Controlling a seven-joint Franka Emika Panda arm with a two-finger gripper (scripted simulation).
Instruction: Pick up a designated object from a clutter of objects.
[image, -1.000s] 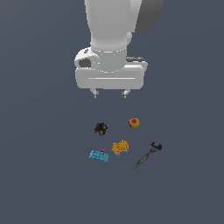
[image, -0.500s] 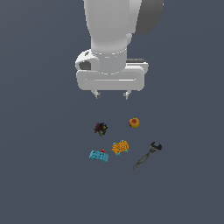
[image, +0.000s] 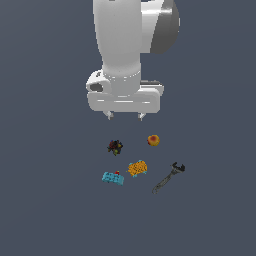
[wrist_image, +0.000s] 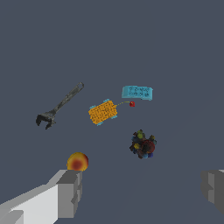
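No legible writing or brand marks on any item. Dark spiky lump (image: 115, 146) (wrist_image: 143, 145) roughly round, no clear long axis or heading. Resting on the table (image: 50, 200), below the end effector (image: 125, 115), apart from it, nearer its finger on the exterior view's left. End effector fingers (wrist_image: 70, 192) spread wide, holding nothing. Orange-red ball (image: 153, 140) close by.

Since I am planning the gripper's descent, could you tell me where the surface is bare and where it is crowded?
Bare: everywhere outside the cluster. Crowded: the cyan studded block and orange bumpy block nearly touch; the dark spiky lump, orange-red ball and grey wrench stand apart.
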